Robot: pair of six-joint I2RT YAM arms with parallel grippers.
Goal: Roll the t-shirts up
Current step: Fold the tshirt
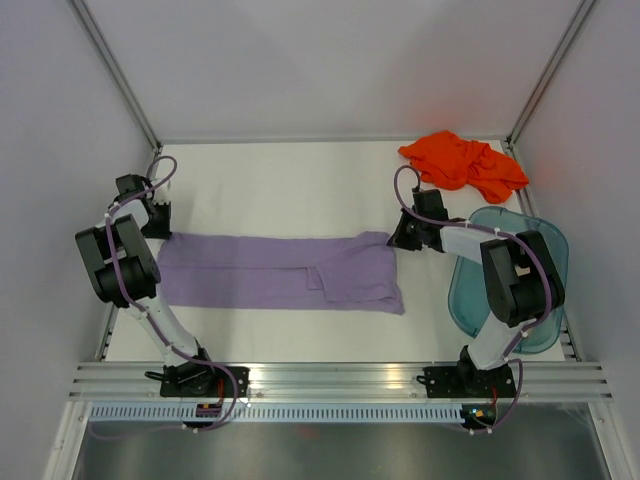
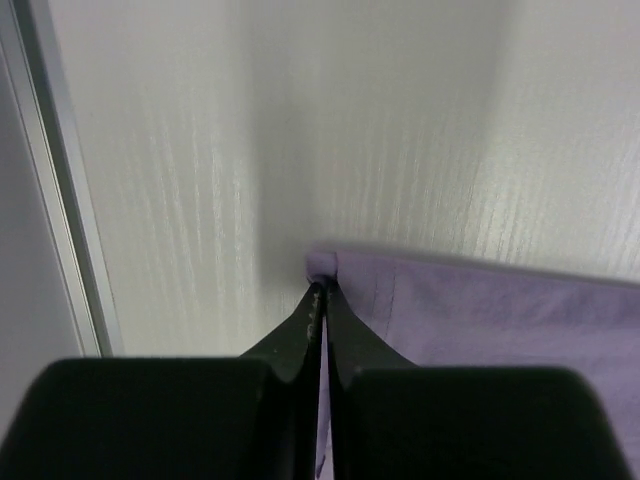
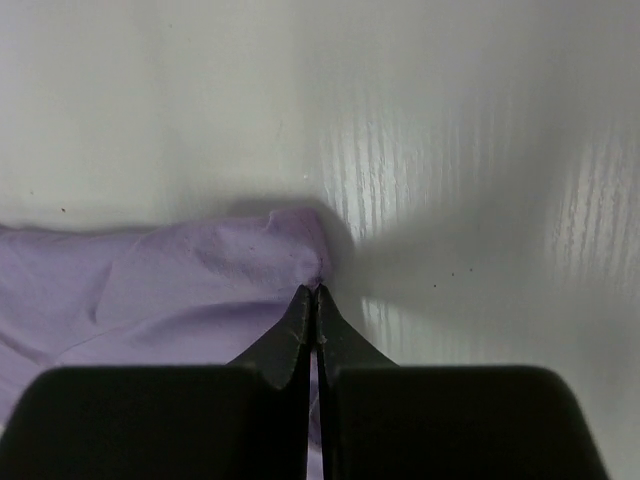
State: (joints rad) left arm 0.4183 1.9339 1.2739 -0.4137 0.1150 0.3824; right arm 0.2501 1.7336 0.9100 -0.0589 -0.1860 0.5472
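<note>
A lavender purple t-shirt lies folded into a long flat strip across the middle of the table. My left gripper is shut on its far left corner, with purple cloth showing between the jaws. My right gripper is shut on the far right corner of the same strip. A bright orange-red t-shirt sits crumpled at the back right, away from both grippers. No tan t-shirt shows in these views.
A translucent teal plastic tub stands at the right edge beside the right arm. A metal rail runs along the near edge. White walls enclose the table on three sides.
</note>
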